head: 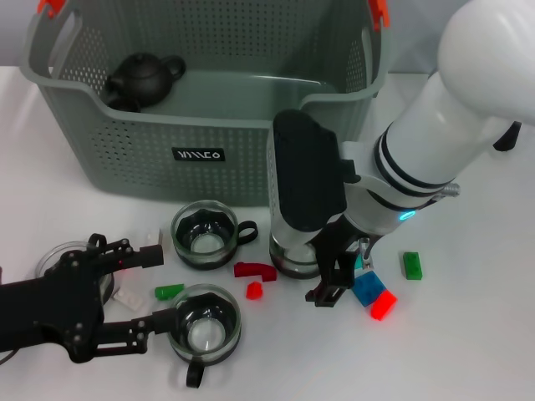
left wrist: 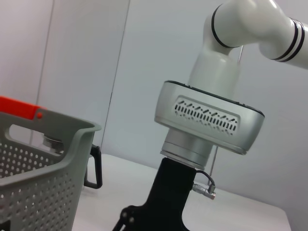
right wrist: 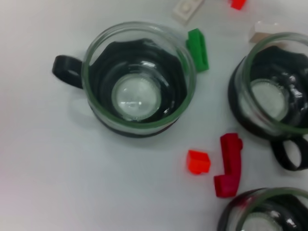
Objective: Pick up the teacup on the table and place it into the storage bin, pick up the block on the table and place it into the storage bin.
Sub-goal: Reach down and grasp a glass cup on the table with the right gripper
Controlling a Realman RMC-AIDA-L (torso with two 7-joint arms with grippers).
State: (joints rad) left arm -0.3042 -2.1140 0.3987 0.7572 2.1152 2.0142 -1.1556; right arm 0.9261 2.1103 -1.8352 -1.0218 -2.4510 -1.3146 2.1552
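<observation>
Glass teacup [head: 204, 323] sits on the tabletop [head: 468, 351] just beyond the open fingers of the left tool [head: 138, 288]. Right tool [head: 338, 280] hovers spread beside a blue block [head: 365, 288]. Behind them, the storage bin [head: 209, 125] holds a black teapot [head: 142, 79].

The storage bin [head: 125, 159] is grey-green, dotted all over with small holes, with orange clips [head: 380, 12] on its handles and a black label [head: 198, 154] lettered in white. A black teapot [head: 140, 79] sits inside. The tabletop [head: 476, 334] is white. The teacups [head: 205, 236] are clear glass with black bases and handles. Near the black right hand [head: 334, 280] lie blue [head: 365, 288], red [head: 382, 305] and green [head: 412, 265] blocks.
</observation>
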